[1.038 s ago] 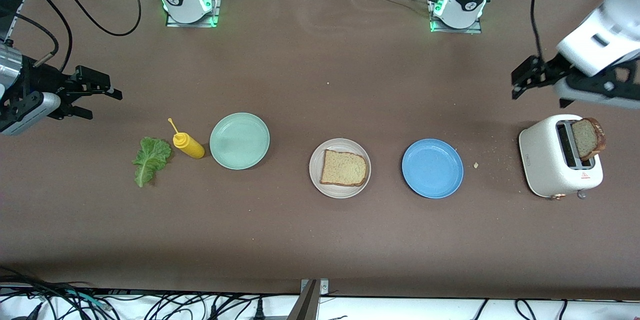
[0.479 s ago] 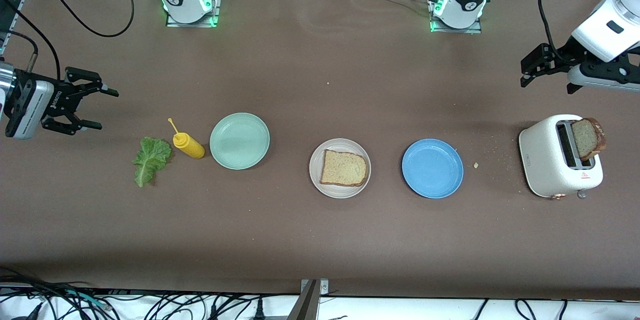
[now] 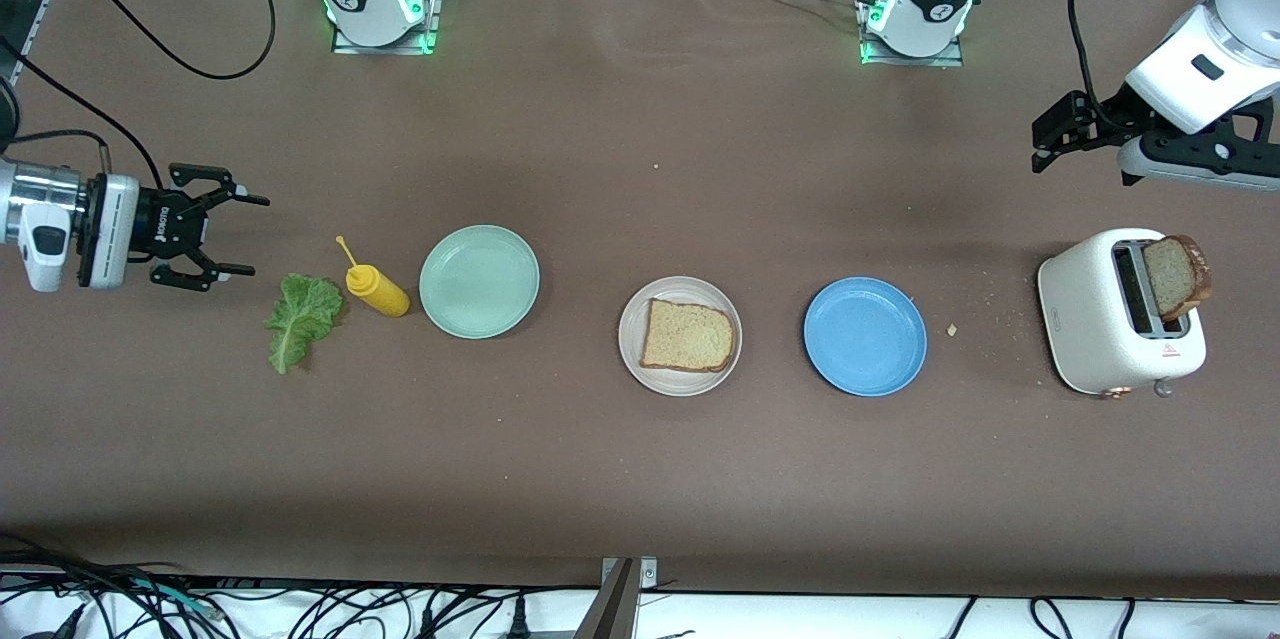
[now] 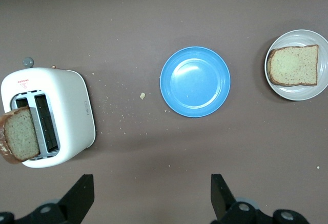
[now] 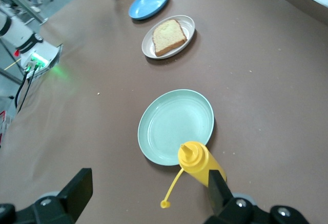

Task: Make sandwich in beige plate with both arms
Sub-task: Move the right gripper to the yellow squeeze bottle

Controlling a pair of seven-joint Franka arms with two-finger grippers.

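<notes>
overall: a brown table (image 3: 640, 479) seen from high across it, with items in a row running from the right arm's end to the left arm's end.
right gripper: the right gripper (image 3: 232, 235) hangs well above the table at the right arm's end, fingers spread wide with nothing between them, pointing along the row toward the lettuce.
lettuce leaf: a ruffled green lettuce leaf (image 3: 298, 319) lies flat on the table, near the right gripper and just beside the mustard bottle.
mustard bottle: a yellow mustard bottle (image 3: 377, 289) stands upright between the leaf and the mint plate, its thin nozzle pointing away from the front camera.
mint plate: a pale mint plate (image 3: 479, 281) with nothing on it sits just beside the bottle.
beige plate: the beige plate (image 3: 632, 351) sits mid-table, between the mint plate and the blue plate.
bread slice: one bread slice (image 3: 687, 336) lies flat on the beige plate, brown crust around a tan face.
blue plate: a blue plate (image 3: 865, 336) holding nothing sits near the beige plate, toward the left arm's end.
crumbs: small crumbs (image 3: 952, 330) dot the table between the blue plate and the toaster.
toaster: a white toaster (image 3: 1095, 324) stands at the left arm's end.
second slice: a second slice (image 3: 1175, 276) stands up out of one toaster slot.
left gripper: the left gripper (image 3: 1045, 144) hovers over bare table near the toaster, fingers spread apart and empty.
</notes>
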